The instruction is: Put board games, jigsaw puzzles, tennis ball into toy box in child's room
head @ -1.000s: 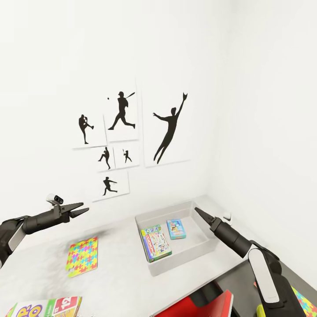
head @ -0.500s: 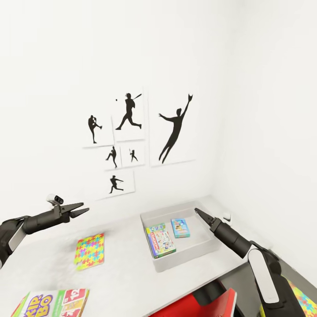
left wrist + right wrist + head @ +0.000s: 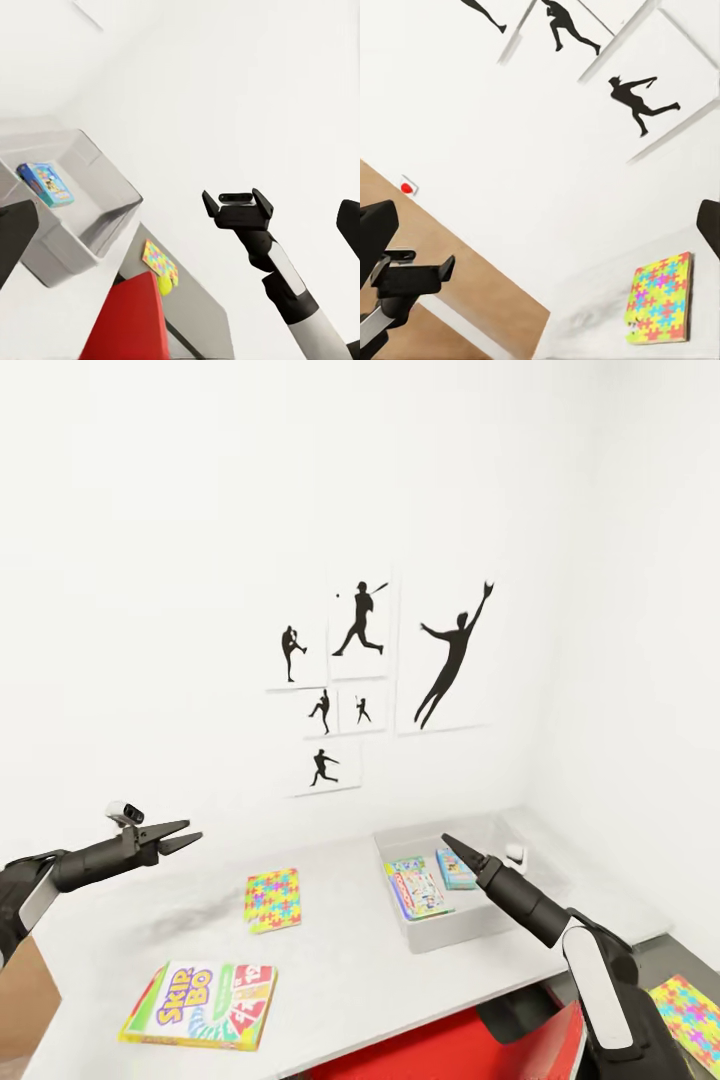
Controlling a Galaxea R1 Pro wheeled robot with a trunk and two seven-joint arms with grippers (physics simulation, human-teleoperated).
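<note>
**A:** What has changed since the picture of one second ago?

**B:** The whole head view has slid to the right, so it is the camera that turned, not the things. The black sports-silhouette pictures (image 3: 380, 680) on the white wall now stand nearer the middle. The Skip-Bo board game box with yellow and red print (image 3: 200, 1005), before cut by the lower edge, now shows whole on the white table (image 3: 330, 970). Both arms keep the same place in the view.

**A:** Where are the toys?

**B:** The wide light-grey toy box (image 3: 455, 935) stands on the far right part of the table. Inside it lie the green-white Monopoly box (image 3: 418, 888) and the small blue game box (image 3: 455, 869), side by side. One bright jigsaw sheet of yellow, pink and blue pieces (image 3: 272, 900) lies flat on the table, left of the toy box and apart from it. A second jigsaw sheet (image 3: 688, 1005) lies low at the right, beyond the table.

**A:** And the grippers?

**B:** The left gripper (image 3: 185, 835) hangs above the table with its fingers wide apart, holding nothing. The right gripper (image 3: 452, 847) hovers over the toy box; in the left wrist view its fingers (image 3: 238, 204) are spread and it is empty.

**A:** Does a wrist view add something?

**B:** Yes. The left wrist view shows a small yellow-green tennis ball (image 3: 165, 284) touching the second jigsaw sheet, beside a red block (image 3: 124, 322).
</note>
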